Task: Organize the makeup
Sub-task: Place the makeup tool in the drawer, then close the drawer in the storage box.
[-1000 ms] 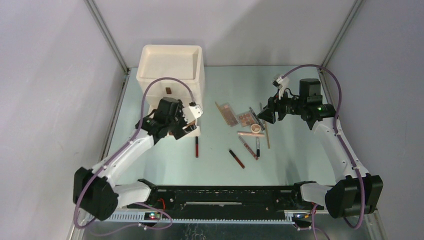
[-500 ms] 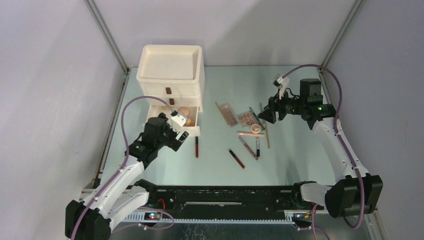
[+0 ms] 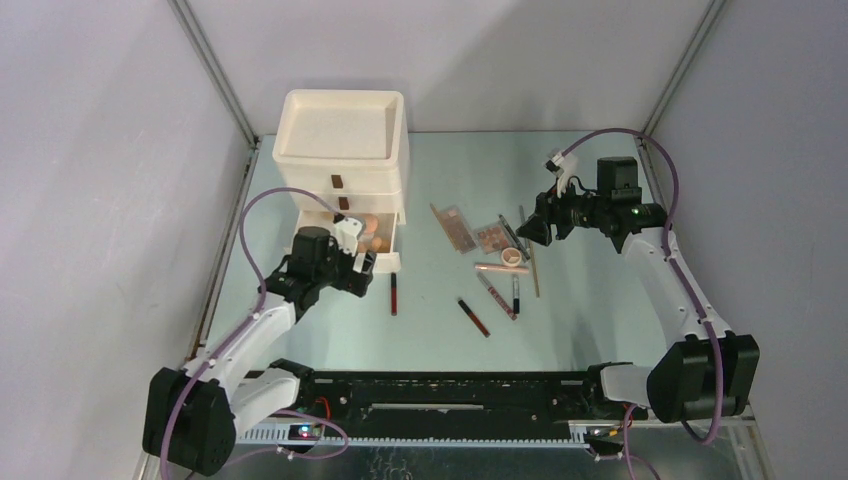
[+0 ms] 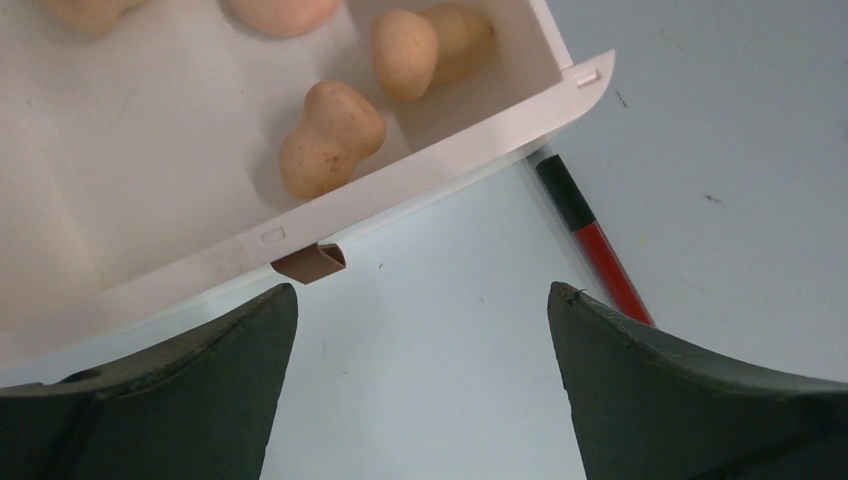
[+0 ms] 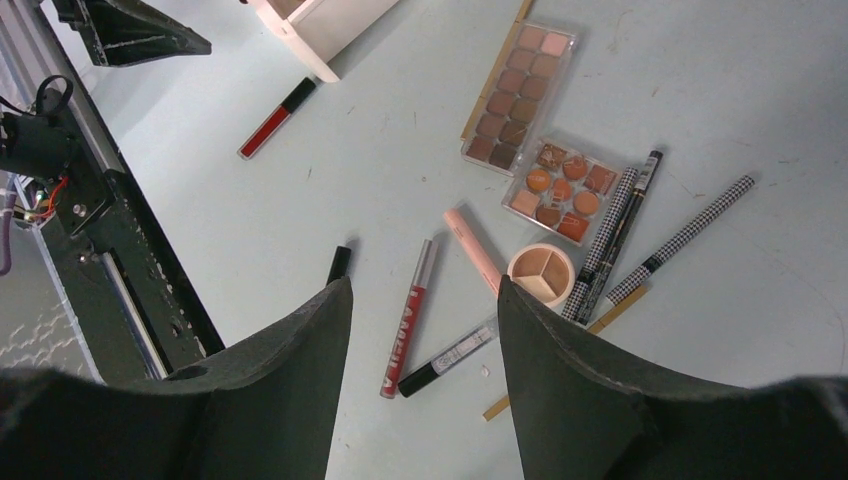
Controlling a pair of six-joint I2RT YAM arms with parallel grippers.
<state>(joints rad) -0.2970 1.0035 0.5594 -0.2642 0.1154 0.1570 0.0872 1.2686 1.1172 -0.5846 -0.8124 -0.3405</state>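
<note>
The makeup lies mid-table: two pink-brown palettes (image 5: 520, 95) (image 5: 562, 188), a round compact (image 5: 541, 273), a pink tube (image 5: 472, 248), a red gloss tube (image 5: 407, 320), a clear black-capped tube (image 5: 447, 358) and checkered pencils (image 5: 610, 245). My right gripper (image 5: 425, 285) hovers open above them, holding nothing. The bottom drawer (image 4: 150, 150) of the cream box (image 3: 343, 150) stands pulled out, with peach sponges (image 4: 330, 135) inside. Just in front of its brown handle (image 4: 310, 262), my left gripper (image 4: 422, 290) is wide open and empty. A red-and-black tube (image 4: 590, 240) lies beside the drawer's corner.
A black rail (image 3: 450, 390) runs along the near edge between the arm bases. Grey enclosure walls with metal posts (image 3: 215, 70) close in the left, back and right sides. Another dark-red tube (image 3: 473, 316) lies near the middle front.
My left arm drew back from the drawer box toward the near side, uncovering the open bottom drawer with its sponges, and its jaws widened. The right arm stayed put.
</note>
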